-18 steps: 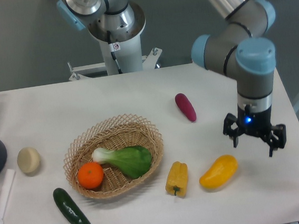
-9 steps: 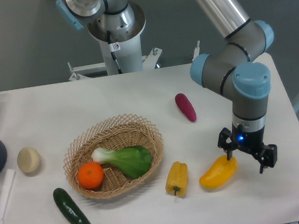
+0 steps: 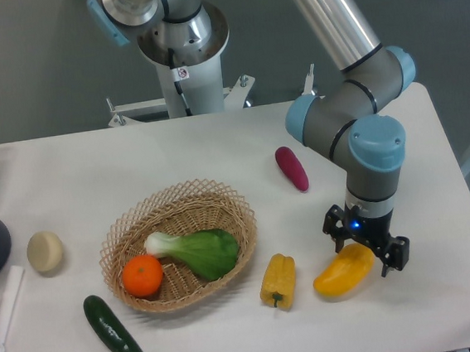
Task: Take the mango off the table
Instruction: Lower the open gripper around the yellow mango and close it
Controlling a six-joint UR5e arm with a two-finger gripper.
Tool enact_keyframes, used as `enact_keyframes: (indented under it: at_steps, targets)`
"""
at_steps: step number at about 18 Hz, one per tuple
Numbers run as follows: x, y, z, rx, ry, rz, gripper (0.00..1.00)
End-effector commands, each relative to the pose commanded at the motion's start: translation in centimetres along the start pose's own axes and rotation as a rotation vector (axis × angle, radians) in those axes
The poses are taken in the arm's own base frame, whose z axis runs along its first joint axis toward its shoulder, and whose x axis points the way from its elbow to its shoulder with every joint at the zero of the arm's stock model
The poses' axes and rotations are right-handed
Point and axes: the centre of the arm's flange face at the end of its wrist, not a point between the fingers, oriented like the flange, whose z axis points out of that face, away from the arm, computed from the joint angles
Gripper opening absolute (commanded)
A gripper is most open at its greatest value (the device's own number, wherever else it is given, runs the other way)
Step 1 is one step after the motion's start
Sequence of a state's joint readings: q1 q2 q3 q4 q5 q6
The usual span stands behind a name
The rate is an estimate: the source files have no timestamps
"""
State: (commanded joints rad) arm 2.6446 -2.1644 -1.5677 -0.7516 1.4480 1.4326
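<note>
Wicker basket [image 3: 221, 205] with orange [image 3: 142, 275] and bok choy [image 3: 197, 250]; gripper [image 3: 367, 248] spread wide over mango [image 3: 341, 272].

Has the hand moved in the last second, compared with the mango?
Yes. The hand moved left and down, from beside the mango to over its right end, which has not shifted.

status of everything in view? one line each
gripper: open, fingers straddling the mango's upper end
mango: lying on the table, not lifted
yellow pepper: on its side, left of mango
basket: upright, holds orange and bok choy
cucumber: flat, near front edge
purple vegetable: flat, behind mango
</note>
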Motion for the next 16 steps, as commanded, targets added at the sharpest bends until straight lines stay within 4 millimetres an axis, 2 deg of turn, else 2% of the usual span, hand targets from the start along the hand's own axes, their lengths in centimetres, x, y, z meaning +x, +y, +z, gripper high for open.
enact_keyframes:
  at_steps: [16]
  targets:
    - [0.1,0.3,2.1,-0.011,0.025,0.011,1.0]
